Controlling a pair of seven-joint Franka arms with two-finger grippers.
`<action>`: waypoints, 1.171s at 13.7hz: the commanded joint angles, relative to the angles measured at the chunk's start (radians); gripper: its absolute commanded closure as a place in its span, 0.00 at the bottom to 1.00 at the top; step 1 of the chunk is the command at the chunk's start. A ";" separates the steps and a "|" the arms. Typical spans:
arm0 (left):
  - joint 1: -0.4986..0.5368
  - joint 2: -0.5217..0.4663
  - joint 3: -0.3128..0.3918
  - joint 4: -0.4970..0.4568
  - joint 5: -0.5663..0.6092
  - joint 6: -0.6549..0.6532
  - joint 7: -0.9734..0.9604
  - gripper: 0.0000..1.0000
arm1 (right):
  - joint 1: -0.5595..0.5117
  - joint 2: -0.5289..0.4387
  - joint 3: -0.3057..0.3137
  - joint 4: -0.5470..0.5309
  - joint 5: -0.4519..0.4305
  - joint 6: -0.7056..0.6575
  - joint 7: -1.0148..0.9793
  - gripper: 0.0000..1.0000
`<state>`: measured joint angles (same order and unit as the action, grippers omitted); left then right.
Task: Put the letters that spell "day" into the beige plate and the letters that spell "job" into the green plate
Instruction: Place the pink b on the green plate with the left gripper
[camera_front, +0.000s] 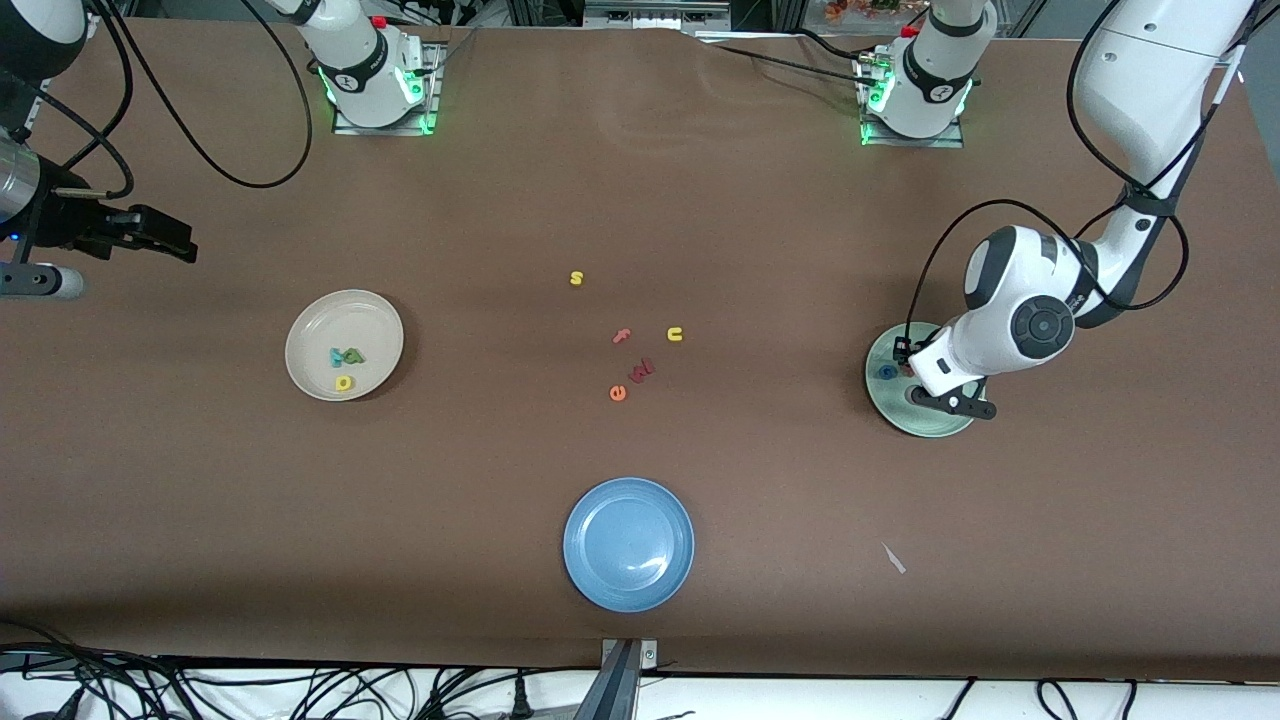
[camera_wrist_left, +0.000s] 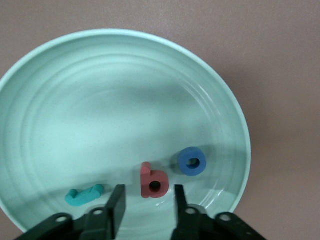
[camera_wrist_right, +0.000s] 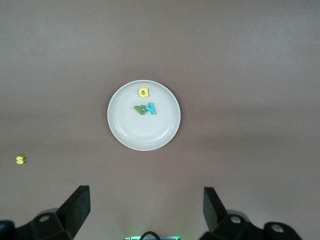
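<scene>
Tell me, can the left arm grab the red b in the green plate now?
Probably yes: the left gripper hangs open just over the red b lying flat in the green plate, with nothing between them.

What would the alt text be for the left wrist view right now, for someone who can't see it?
The green plate fills the view, holding the teal "j", the pinkish-red "b" and the blue "o". The left gripper hangs just above the plate, its fingers open on either side of the "b" and not gripping it. Brown table shows around the plate.

Robotics lab: bolted arm bases (camera_front: 380, 90), cables (camera_front: 200, 690)
</scene>
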<state>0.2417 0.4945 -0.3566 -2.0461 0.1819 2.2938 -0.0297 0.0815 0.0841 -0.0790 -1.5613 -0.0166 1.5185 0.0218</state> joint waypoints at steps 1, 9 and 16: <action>0.019 -0.010 -0.007 -0.008 0.002 0.001 0.019 0.00 | -0.003 -0.013 0.004 -0.011 -0.003 -0.011 -0.006 0.00; 0.005 -0.103 -0.062 0.321 -0.013 -0.451 0.007 0.00 | -0.002 -0.013 0.004 -0.011 -0.003 -0.011 -0.008 0.00; 0.007 -0.117 -0.125 0.753 -0.015 -0.867 0.022 0.00 | -0.002 -0.013 0.004 -0.011 -0.003 -0.011 -0.008 0.00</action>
<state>0.2462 0.3696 -0.4819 -1.3974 0.1817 1.5091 -0.0299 0.0815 0.0842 -0.0790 -1.5627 -0.0166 1.5163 0.0218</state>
